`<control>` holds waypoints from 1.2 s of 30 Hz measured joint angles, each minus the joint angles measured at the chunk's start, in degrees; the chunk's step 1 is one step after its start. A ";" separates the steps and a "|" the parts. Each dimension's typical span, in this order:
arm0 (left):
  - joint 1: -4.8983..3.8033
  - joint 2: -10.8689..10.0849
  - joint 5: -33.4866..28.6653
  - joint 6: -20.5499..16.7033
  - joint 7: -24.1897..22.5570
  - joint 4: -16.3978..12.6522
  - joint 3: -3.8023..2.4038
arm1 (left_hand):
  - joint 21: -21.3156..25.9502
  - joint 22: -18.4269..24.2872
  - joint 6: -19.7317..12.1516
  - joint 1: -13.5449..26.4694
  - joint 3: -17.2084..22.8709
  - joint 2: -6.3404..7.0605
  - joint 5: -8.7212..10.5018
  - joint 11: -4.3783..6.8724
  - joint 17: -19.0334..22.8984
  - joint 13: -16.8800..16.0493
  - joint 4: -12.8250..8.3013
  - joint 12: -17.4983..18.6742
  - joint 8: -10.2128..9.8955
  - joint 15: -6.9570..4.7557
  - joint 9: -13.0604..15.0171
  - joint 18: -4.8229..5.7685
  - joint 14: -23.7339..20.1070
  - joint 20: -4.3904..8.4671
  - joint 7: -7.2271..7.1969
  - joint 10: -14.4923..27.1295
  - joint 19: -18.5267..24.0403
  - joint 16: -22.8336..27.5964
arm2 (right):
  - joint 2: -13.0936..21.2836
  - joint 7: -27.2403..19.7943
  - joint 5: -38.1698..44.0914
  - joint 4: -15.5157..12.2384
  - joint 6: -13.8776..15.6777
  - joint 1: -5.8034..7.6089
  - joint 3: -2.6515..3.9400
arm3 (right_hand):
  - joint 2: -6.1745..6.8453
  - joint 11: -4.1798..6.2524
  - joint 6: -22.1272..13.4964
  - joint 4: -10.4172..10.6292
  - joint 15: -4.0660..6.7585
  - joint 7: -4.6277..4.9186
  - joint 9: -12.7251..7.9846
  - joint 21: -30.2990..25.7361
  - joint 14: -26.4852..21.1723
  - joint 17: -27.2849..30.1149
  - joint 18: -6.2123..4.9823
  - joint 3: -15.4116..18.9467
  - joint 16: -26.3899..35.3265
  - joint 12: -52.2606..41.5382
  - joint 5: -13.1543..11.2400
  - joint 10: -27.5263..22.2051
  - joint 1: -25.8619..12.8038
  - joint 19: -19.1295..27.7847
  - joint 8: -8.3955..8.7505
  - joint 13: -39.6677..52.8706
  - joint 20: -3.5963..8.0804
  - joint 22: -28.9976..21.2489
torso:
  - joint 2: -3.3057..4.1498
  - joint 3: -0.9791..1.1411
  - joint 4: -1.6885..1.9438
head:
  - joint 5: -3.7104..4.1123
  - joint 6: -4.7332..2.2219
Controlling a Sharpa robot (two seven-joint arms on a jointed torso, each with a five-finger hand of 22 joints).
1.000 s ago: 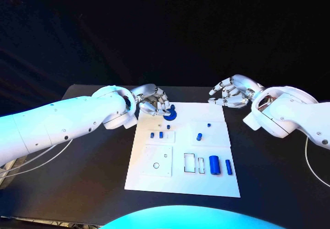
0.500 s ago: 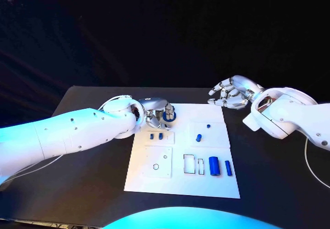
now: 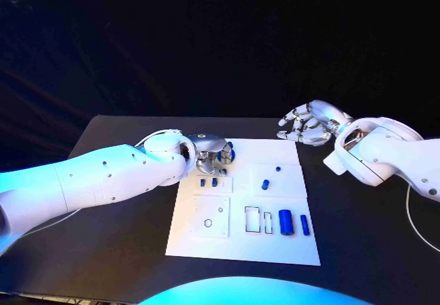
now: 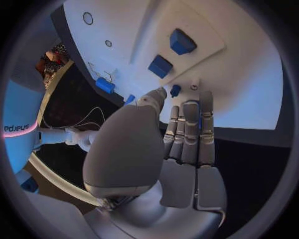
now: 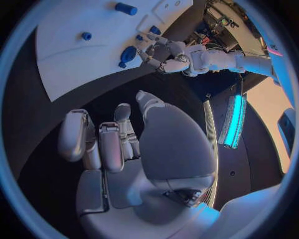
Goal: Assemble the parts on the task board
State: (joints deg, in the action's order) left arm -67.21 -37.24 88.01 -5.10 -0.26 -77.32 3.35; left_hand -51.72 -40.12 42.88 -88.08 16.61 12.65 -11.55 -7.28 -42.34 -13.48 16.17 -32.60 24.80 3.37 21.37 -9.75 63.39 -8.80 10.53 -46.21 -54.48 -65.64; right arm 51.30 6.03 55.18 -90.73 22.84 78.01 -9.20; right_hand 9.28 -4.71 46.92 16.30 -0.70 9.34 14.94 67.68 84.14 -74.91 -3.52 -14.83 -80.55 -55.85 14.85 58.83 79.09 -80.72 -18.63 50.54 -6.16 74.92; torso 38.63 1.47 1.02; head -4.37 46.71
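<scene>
Both hands I see empty: left hand (image 3: 213,154) curled over the white board's (image 3: 243,244) far corner, right hand (image 3: 311,123) spread above the counter (image 3: 119,235).

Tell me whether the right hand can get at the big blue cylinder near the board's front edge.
Probably yes: the big blue cylinder lies uncovered on the task board, the right hand is open, and the left hand works elsewhere.

right hand (image 5: 124,149) over the black table (image 5: 37,144), fingers apart, holding nothing. beyond it, the task board (image 5: 81,59) with blue parts (image 5: 126,8); left hand (image 5: 163,55) at its edge.
</scene>
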 measured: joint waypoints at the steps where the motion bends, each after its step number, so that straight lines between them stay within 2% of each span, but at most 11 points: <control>1: 0.00 0.14 0.20 0.02 0.05 0.32 0.00 | -0.41 -0.28 0.41 -0.63 0.71 -0.06 -0.18 0.09 -0.19 0.25 0.01 0.00 -0.13 -0.24 -0.25 0.01 0.24 0.00 -0.02 -0.36 0.00 -0.45 | -0.01 -0.04 0.00 0.00 0.07 0.00 0.00 | 0.00 0.00 0.00 0.00 0.00 0.00 0.00 0.00 0.00 0.00 0.00 0.00 0.00 0.00 0.00 0.00 0.00 0.00 0.00 0.00 0.00 0.00 | -0.02 0.01 -0.01 | -0.04 -0.01; 6: 0.01 0.59 0.71 0.06 0.17 1.37 0.00 | -3.82 -3.84 2.66 -1.90 4.57 0.40 -0.21 0.35 -1.76 1.68 -0.37 1.00 -0.75 -0.48 -1.69 0.00 1.96 0.20 -0.42 -2.68 -1.23 -3.21 | -0.05 -0.14 -0.01 -0.02 0.23 0.00 0.00 | 0.00 0.02 0.00 0.15 0.00 -0.01 0.00 -0.80 0.00 0.05 0.00 -0.15 0.54 0.34 0.00 -0.02 0.00 0.31 -0.22 -0.36 -0.31 0.00 | -0.05 0.03 0.00 | -0.05 -0.05; 8: 0.01 0.94 0.84 0.09 0.17 1.80 0.02 | -4.95 -4.96 4.13 -2.29 6.93 0.80 -0.21 0.72 -1.59 2.45 -0.76 1.75 -0.80 -0.48 -2.24 0.00 1.95 0.20 -1.03 -4.26 -1.23 -3.73 | -0.06 -0.17 -0.01 -0.03 0.26 0.00 0.00 | 0.04 0.02 0.00 0.15 0.00 -0.01 0.00 -2.03 0.00 0.76 -0.90 -0.15 1.21 0.45 0.00 -0.02 -0.04 0.93 -0.22 -0.65 -0.11 -0.01 | -0.05 0.03 0.00 | -0.10 -0.05; 13: 0.01 1.76 0.95 0.33 -0.02 2.40 0.30 | -7.81 -8.19 6.37 -1.79 10.58 1.63 -0.21 1.34 -2.76 3.82 -1.63 3.56 -1.47 -1.33 -3.21 0.00 3.20 0.76 -1.81 -6.90 -1.79 -5.75 | -0.13 -0.20 -0.02 -0.13 0.28 0.00 0.00 | 0.22 0.04 -0.01 0.15 0.00 -0.02 0.00 -2.25 0.00 0.97 -0.90 -0.15 1.22 0.45 0.00 -0.04 -0.22 0.93 -0.22 -0.70 -0.11 -0.01 | -0.03 0.03 0.00 | -0.17 0.21; 22: 0.02 2.26 0.95 0.99 -0.38 2.99 0.56 | -8.96 -9.76 6.60 -1.20 11.48 2.18 -0.21 1.50 -3.78 4.28 -2.10 4.25 -2.00 -1.42 -3.55 0.00 3.89 0.98 -1.94 -7.70 -2.09 -6.74 | -0.13 -0.21 -0.02 -0.21 0.28 0.00 0.00 | 0.22 0.05 -0.09 0.15 -0.01 -0.10 0.01 -2.24 0.00 1.02 -0.90 -0.15 1.22 0.45 0.00 -0.04 -0.22 0.93 -0.22 -0.70 -0.11 -0.01 | 0.02 0.04 0.03 | 0.00 0.46; 36: -0.02 2.40 0.89 1.98 -0.53 3.04 0.56 | -9.76 -10.85 6.60 -0.39 12.03 2.41 -0.21 1.33 -4.56 4.59 -2.66 4.95 -2.79 -1.31 -3.92 0.01 4.59 0.92 -1.93 -7.88 -2.56 -7.58 | -0.12 -0.19 -0.03 -0.21 0.27 0.00 0.00 | 0.22 0.04 -0.10 0.14 -0.01 -0.11 0.01 -2.24 -0.01 1.02 -0.90 -0.46 1.22 0.45 0.24 -0.03 -0.22 0.93 -0.43 -0.67 -0.11 -0.02 | 0.00 -0.03 0.07 | 0.14 0.54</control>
State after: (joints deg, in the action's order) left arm -67.23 -34.84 88.90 -3.12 -0.79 -74.29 3.91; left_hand -61.48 -50.97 49.48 -88.46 28.64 15.06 -11.76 -5.94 -46.90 -8.89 13.51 -27.66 22.01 2.06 17.45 -9.75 67.98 -7.88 8.59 -54.08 -57.04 -73.22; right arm 51.18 5.84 55.15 -90.94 23.11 78.00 -9.20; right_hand 9.50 -4.67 46.82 16.44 -0.70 9.23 14.95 65.45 84.13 -73.89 -4.42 -15.30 -79.34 -55.40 15.09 58.80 78.87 -79.79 -19.07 49.86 -6.27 74.90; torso 38.63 1.43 1.09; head -4.24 47.25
